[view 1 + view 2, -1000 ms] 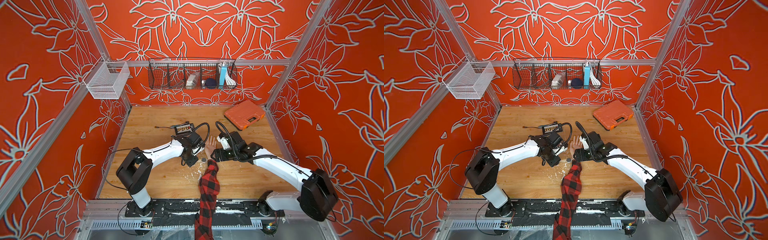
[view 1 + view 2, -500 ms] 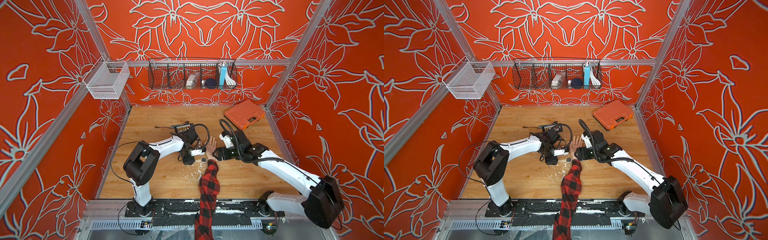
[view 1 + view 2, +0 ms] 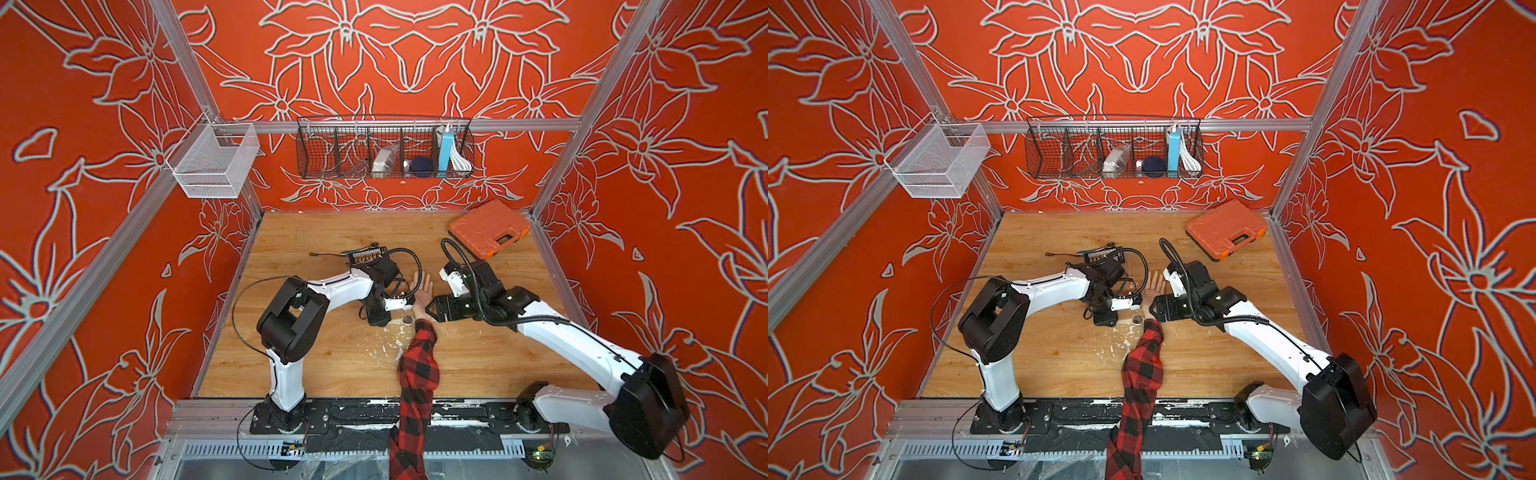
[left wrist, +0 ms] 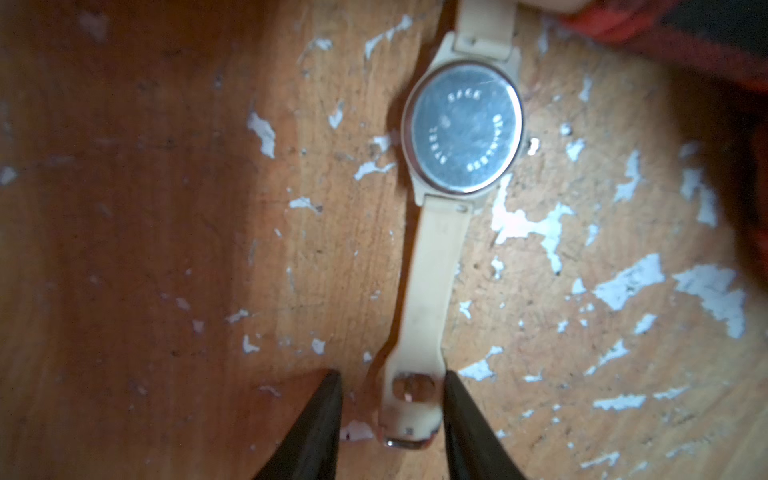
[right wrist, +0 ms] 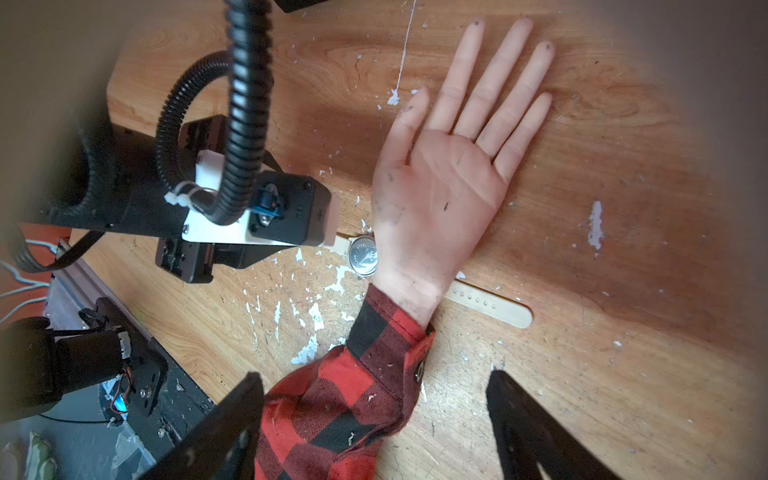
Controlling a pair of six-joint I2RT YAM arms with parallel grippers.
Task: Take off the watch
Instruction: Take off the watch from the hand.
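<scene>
The watch lies unbuckled and flat on the wooden table, steel case back up, next to a person's wrist; its case also shows in both top views. Its holed cream strap end sticks out on the far side of the wrist. My left gripper straddles the buckle end of the strap. One finger touches its edge and a gap shows at the other, so it stands open. My right gripper hangs wide open over the red-and-black plaid sleeve, holding nothing. The hand rests palm up.
An orange tool case sits at the back right. A black tray with a thin cable lies behind my left arm. White flakes dot the wood near the sleeve. A black wire basket and a white one hang on the walls.
My left arm has folded in closer to the wrist and its jaws have narrowed around the strap's buckle end. My right arm has shifted slightly; its jaws stay wide.
</scene>
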